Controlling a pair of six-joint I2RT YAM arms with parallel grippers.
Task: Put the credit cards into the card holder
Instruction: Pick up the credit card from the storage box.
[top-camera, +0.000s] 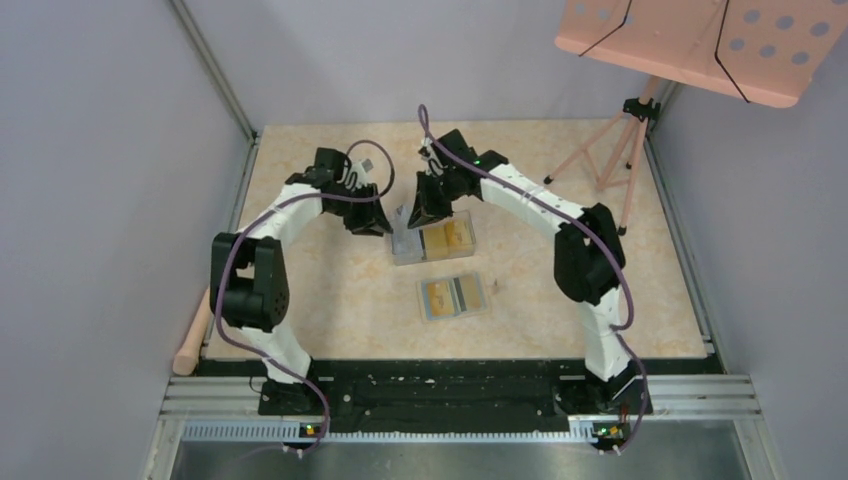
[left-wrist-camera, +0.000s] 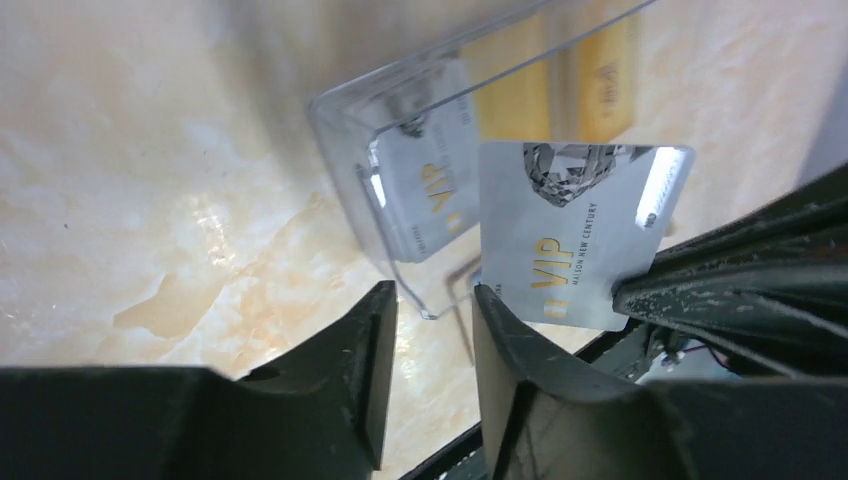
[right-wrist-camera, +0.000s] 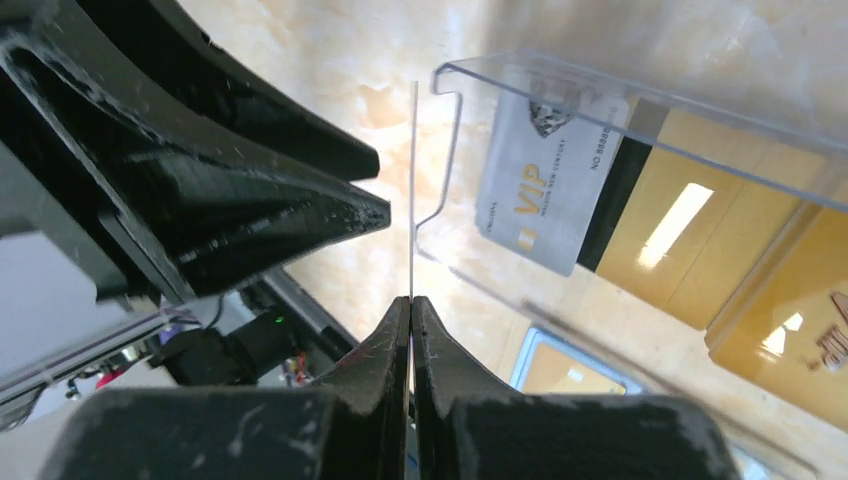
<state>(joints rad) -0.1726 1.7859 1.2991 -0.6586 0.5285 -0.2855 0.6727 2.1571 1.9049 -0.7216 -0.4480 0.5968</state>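
One VIP card (left-wrist-camera: 570, 230), pinched in R claw (right-wrist-camera: 411, 300), sticks straight out; L claw (left-wrist-camera: 433, 295) spread, empty.

Across the face of the silver-grey rectangular plastic card (left-wrist-camera: 560, 230) pinched in the right pincer (right-wrist-camera: 411, 300): "VIP" in large gold letters, with "MAISON NEW CENTURY" in small dark capitals beside it. Along that card's white strip, a tiny dark line of print, too small to read. On a second silver-grey card (right-wrist-camera: 535, 190) lying inside the clear rectangular plastic box (right-wrist-camera: 700, 120), near the middle of the table (top-camera: 330, 300) and a little toward its far edge: the same gold "VIP" and "MAISON NEW CENTURY", plus "NO" followed by a run of 8s, not legible to its end. On the golden-yellow cards (right-wrist-camera: 740, 200) next to it, only faint reddish-brown marks, illegible. From the top view, nothing readable.
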